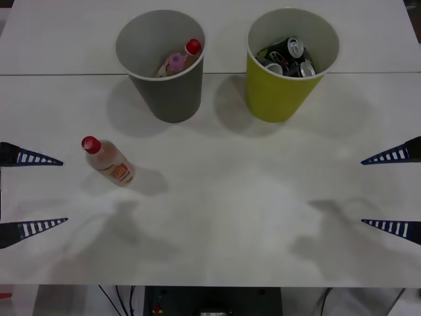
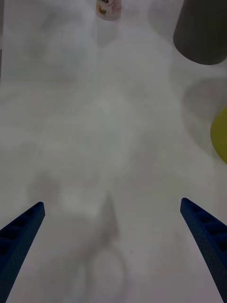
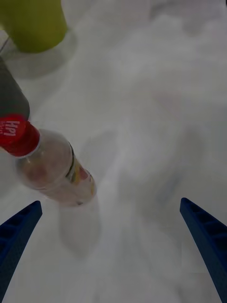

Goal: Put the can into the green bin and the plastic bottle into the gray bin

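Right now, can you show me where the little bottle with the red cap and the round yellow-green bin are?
small clear plastic bottle with a red cap (image 1: 113, 164), front view, on its labelled body.
round yellow-green bin (image 1: 283, 95), front view, on its outer wall.

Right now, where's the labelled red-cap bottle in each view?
Front view: the plastic bottle stands on the table by the left gripper, before the gray bin.
Left wrist view: bottle close, beside the gray bin.
Right wrist view: its base far off, gray bin alongside.
Shared landmark: gray bin.
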